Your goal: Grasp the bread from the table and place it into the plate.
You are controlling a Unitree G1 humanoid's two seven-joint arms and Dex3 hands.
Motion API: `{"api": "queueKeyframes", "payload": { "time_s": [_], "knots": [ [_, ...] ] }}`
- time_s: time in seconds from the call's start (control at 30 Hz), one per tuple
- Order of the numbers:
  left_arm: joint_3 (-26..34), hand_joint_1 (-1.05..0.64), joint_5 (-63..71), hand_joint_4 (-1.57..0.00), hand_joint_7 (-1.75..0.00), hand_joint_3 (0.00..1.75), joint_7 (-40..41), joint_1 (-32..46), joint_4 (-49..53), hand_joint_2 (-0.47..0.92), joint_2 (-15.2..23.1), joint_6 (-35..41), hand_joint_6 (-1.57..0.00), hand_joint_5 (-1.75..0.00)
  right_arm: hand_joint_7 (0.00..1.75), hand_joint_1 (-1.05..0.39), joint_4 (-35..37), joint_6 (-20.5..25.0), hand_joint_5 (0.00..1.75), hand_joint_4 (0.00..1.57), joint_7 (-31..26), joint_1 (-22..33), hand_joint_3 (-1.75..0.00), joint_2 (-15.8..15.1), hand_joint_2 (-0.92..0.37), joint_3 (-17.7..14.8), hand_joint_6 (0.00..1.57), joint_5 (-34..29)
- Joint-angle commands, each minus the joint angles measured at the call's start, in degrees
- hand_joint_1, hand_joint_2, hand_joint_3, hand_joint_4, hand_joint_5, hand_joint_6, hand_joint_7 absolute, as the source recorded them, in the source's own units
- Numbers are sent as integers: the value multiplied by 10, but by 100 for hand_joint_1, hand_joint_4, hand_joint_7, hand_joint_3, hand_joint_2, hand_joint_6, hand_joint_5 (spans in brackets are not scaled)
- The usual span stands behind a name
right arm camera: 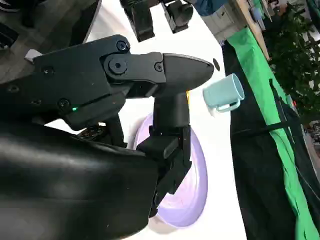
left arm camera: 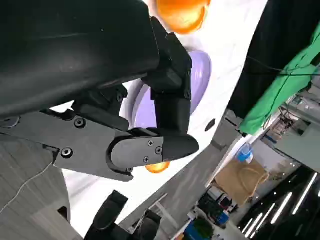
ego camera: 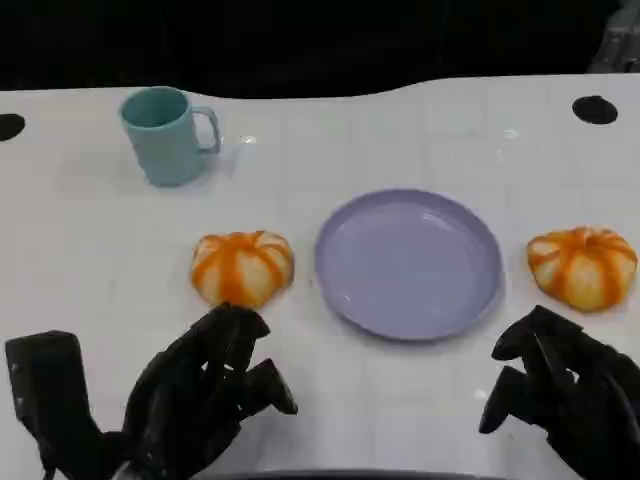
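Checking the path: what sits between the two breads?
Head view: the purple plate lies between the left bread and the right bread, apart from both, with nothing on it.

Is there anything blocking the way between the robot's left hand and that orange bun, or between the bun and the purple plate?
Nothing visible does. The left hand sits just in front of the left bun, and only a narrow strip of bare table separates that bun from the plate. The mug stands well behind.

Two breads, one plate, one mug.
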Motion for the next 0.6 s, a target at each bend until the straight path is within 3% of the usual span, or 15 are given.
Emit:
{"api": "queueKeyframes", "payload": {
  "time_s": [0.03, 0.6],
  "knots": [
    [5, -53, 0, -83, -175, 48, 4, -4, -3, 92, 5, 1, -57, -175, 159, -45, -5, 1, 175, 67, -5, -2, -43, -2, -92, -7, 52, 3],
    [6, -53, -2, -82, -175, 48, 7, -5, -3, 92, 4, 6, -53, -175, 160, -44, -5, 3, 175, 65, -7, -2, -44, -3, -92, -7, 50, 5]
  ]
}}
